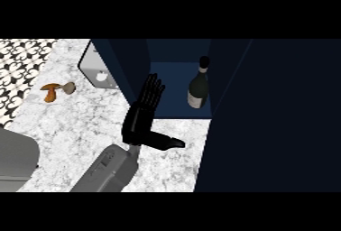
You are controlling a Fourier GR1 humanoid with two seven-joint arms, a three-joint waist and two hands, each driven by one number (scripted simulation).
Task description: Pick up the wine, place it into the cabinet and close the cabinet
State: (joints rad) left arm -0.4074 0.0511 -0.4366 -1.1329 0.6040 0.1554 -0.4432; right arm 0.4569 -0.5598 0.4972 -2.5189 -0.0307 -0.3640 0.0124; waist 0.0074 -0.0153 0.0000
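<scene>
A dark wine bottle (198, 86) stands upright inside the open navy cabinet (174, 67), on its blue floor near the right wall. My left hand (140, 119) is in front of the cabinet's opening, left of the bottle and apart from it. Its fingers (152, 90) are straight and lie along the inner face of the cabinet's left side wall. The thumb (168, 143) sticks out to the right over the counter. The hand holds nothing. My right hand does not show.
A brown mushroom (53, 90) lies on the marble counter (80, 122) at the left. A pale grey box-like object (95, 67) stands partly hidden behind the cabinet's left side wall. A large dark panel (279, 113) fills the right side. A grey shape (13, 158) sits at lower left.
</scene>
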